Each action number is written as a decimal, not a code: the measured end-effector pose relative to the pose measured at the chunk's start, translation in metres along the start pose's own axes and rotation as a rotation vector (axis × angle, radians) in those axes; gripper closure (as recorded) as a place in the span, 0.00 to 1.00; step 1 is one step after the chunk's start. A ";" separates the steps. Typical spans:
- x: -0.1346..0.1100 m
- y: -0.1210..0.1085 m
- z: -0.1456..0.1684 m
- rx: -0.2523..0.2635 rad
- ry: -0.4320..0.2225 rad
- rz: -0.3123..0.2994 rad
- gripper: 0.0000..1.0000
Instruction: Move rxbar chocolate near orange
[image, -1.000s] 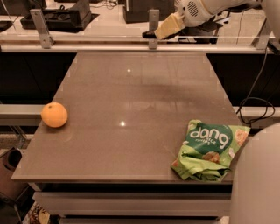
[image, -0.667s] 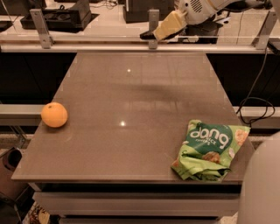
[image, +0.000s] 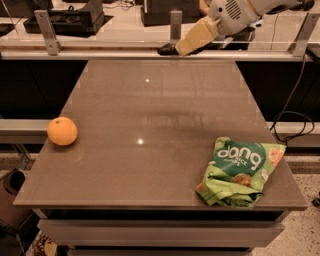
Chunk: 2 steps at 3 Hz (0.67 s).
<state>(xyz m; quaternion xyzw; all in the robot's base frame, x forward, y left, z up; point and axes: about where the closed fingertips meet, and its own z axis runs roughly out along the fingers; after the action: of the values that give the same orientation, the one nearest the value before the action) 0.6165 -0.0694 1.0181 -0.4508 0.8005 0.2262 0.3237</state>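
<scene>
At the tabletop's 12 o'clock edge we see the claw clenched on the dark rxbar chocolate, up by the far rail. The orange sits at 9 o'clock, well apart; the green dang bag lies at 4 o'clock.

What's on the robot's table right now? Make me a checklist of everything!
Surface: brown table, flat and shiny.
Job's things: orange near the left edge; rxbar chocolate not seen on the table; small dark thing at the gripper's tip may be it, cannot tell.
Clutter: green dang bag, crumpled, front right corner.
Grippers: gripper above the table's far edge, far from the orange.
Cables: black cable looping right of the table.
Surroundings: metal posts and a counter behind.
</scene>
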 end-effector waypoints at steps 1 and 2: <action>0.015 0.025 0.005 -0.040 0.017 -0.014 1.00; 0.028 0.049 0.017 -0.101 0.053 -0.062 1.00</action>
<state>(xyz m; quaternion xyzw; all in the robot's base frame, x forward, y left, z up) 0.5688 -0.0503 0.9891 -0.4971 0.7820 0.2442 0.2858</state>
